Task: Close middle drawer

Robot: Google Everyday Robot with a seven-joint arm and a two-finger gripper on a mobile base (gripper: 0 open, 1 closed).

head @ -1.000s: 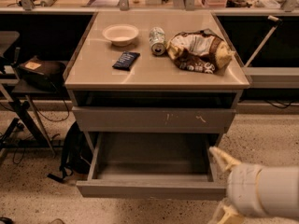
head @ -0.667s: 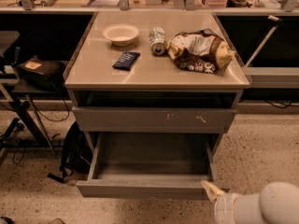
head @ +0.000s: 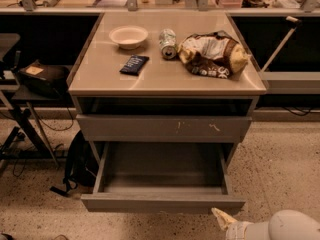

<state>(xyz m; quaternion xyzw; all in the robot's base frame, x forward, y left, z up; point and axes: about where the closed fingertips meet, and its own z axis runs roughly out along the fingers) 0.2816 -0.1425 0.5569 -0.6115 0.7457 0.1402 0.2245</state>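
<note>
The middle drawer (head: 162, 203) is pulled far out of the grey cabinet, and its shallow inside (head: 162, 170) is empty. Its flat grey front faces me, low in the camera view. Above it is the drawer front with pale scratch marks (head: 165, 128), nearly pushed in. My gripper (head: 223, 219) is at the bottom right. It sits just below and in front of the right corner of the open drawer's front, a small gap away. My white arm (head: 287, 227) leaves the frame at the bottom right. The lowest front is hidden under the open drawer.
On the cabinet top (head: 100, 79) are a white bowl (head: 128, 36), a dark packet (head: 134, 64), a can on its side (head: 168, 43) and a chip bag (head: 212, 54). A black bag (head: 75, 164) lies on the floor to the left. A stand with cables (head: 20, 119) is further left.
My gripper and arm have dropped lower and pulled back toward the bottom right corner, so less of them shows. The middle drawer has not moved.
</note>
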